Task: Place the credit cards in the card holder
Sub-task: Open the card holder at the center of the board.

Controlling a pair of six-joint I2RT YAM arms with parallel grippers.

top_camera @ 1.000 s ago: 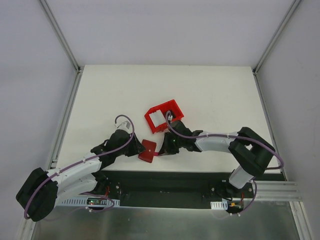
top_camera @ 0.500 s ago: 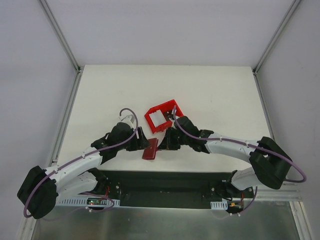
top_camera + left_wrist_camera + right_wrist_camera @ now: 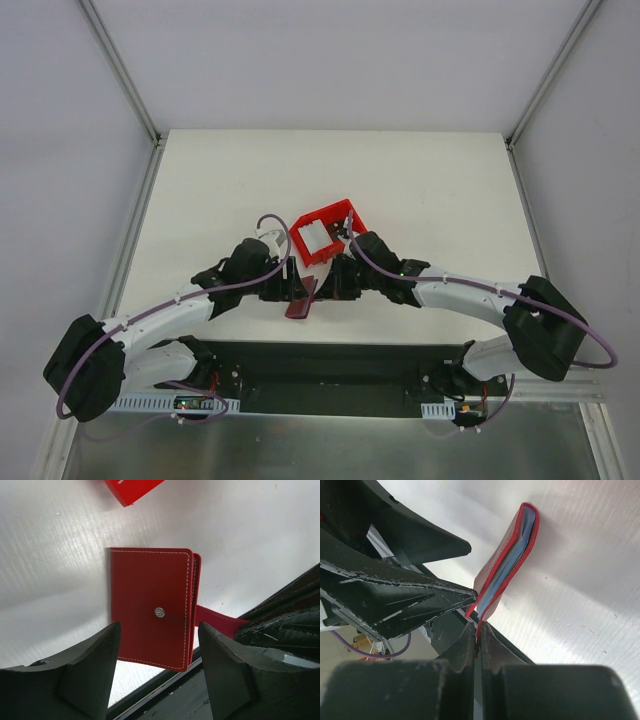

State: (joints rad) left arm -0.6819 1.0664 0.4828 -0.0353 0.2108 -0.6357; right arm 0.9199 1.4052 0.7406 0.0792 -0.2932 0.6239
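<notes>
Top external view: the left gripper (image 3: 284,287) is closing its fingers around the card holder (image 3: 301,298), now tilted on edge near the table (image 3: 420,200) front, its tab pinched in the closed right gripper (image 3: 332,289), so card loading waits.

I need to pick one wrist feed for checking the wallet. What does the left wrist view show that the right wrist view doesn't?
Only the left wrist view: the card holder seen face-on, its outer cover with the snap stud, framed by the open left gripper, plus a corner of the red bin. Only the right wrist view: the holder edge-on, grey-blue lining inside, and the right gripper shut on its tab. Both: the holder, its tab and the white table.
</notes>
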